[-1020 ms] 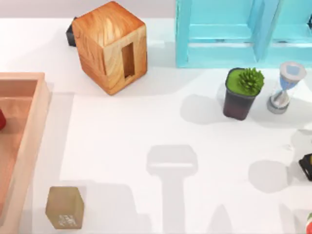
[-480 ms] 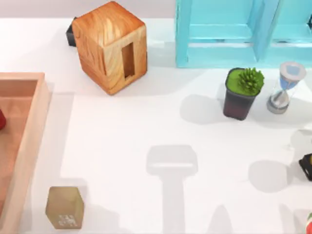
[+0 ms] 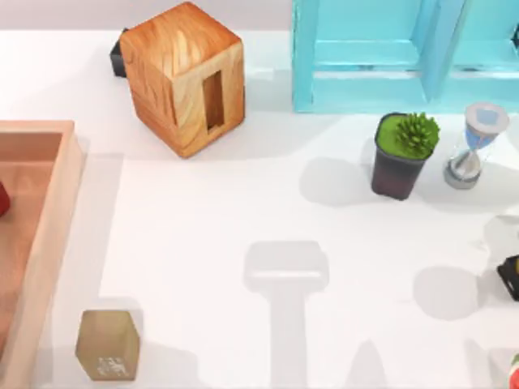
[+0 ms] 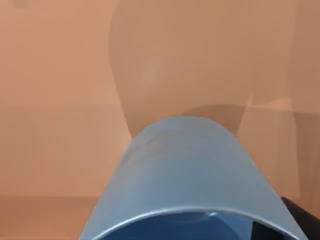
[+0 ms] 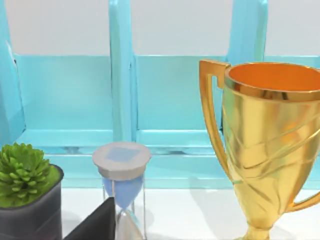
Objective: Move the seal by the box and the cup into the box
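The blue cup (image 4: 187, 180) hangs close to the left wrist camera, its open rim toward the lens, above the reddish-brown wooden floor of the box (image 4: 60, 100), where it casts a shadow. My left gripper (image 4: 200, 235) is shut on the cup, and one dark finger (image 4: 300, 222) shows beside it. In the top view the box (image 3: 50, 235) lies at the table's left edge. The tan seal (image 3: 107, 344) stands upright on the table just right of the box's near end. My right gripper (image 5: 95, 227) is parked at the table's right, a dark wedge beside the plant pot.
An orange wood-grain cube (image 3: 185, 77) stands at the back left and a turquoise frame (image 3: 405, 53) at the back right. A potted plant (image 3: 401, 154) and an hourglass (image 3: 474, 146) sit at the right. A gold trophy (image 5: 270, 145) stands near my right wrist. A red object (image 3: 2, 198) lies in the box.
The arm shadow on the table beside the seal has shrunk back toward the left. No object on the table has moved.
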